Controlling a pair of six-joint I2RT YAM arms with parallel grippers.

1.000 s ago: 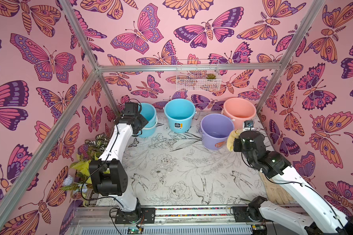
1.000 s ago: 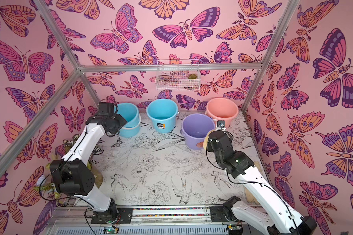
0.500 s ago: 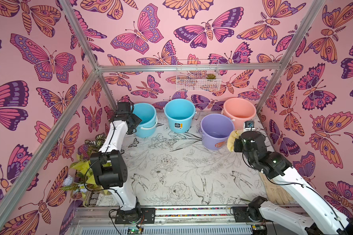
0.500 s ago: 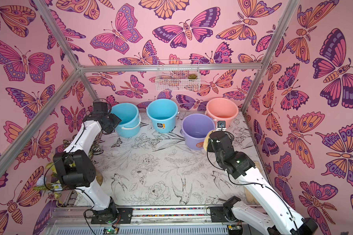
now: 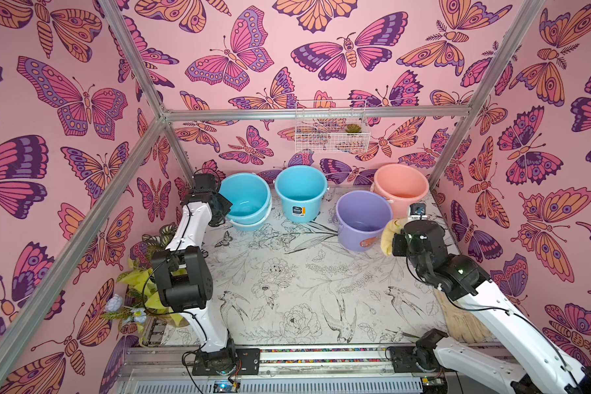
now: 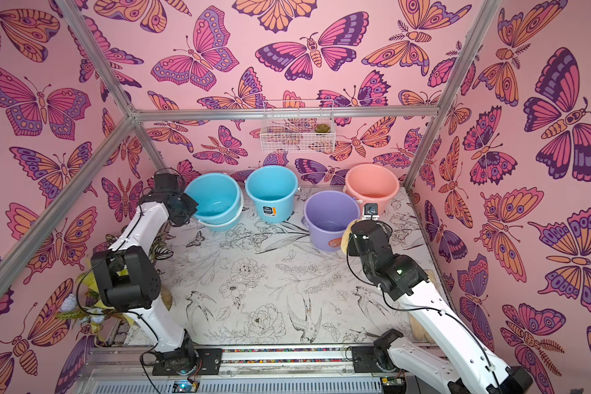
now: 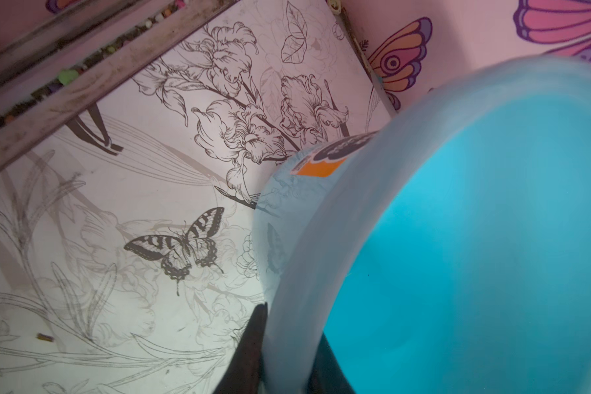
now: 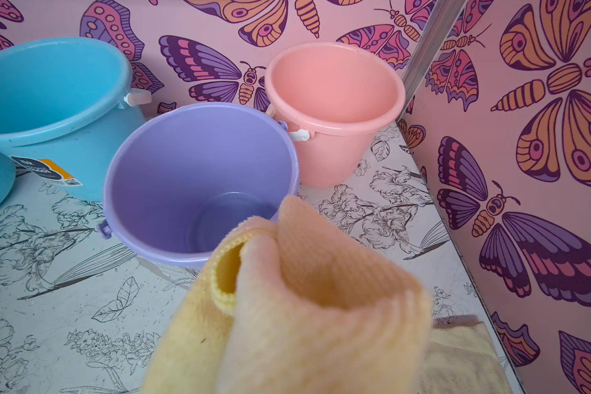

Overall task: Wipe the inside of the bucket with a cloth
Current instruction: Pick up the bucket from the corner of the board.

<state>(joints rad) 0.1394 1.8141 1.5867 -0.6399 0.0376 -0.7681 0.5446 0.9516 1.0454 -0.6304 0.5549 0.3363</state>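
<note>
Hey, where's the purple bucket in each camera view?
In a top view: purple bucket right of centre, in front of the pink bucket.
In a top view: purple bucket just right of centre.
Left wrist: not in it.
Right wrist: mid-frame, beyond the cloth.
Shared landmark: the pink bucket behind it.

both my arms are glossy white tubes joined by chunky black motor housings, with a thin black cable looping along my left arm and my right arm back from each gripper. my left gripper has dark tapered fingers. a small green light glows on the black joint behind my right gripper.
</note>
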